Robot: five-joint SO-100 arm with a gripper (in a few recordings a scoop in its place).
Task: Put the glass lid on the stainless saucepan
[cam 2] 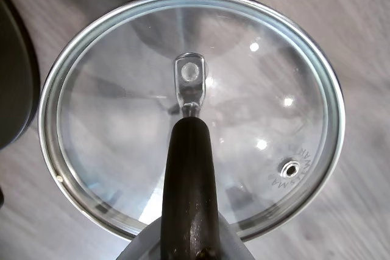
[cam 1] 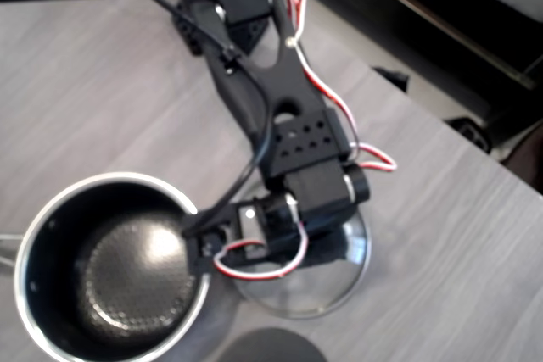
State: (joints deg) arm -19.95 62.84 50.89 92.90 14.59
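On the grey wood-grain table [cam 1: 102, 82] lies the glass lid [cam 2: 122, 120], flat, just right of the stainless saucepan [cam 1: 51, 209] in the overhead view. Only the wrist view shows its arched black handle [cam 2: 190, 181], steel mount and vent hole [cam 2: 290, 168]. Directly above it hangs the gripper [cam 1: 318, 247], its fingers unseen; whether they grip, I cannot tell. A dark grey disc [cam 1: 271, 347] sits near.
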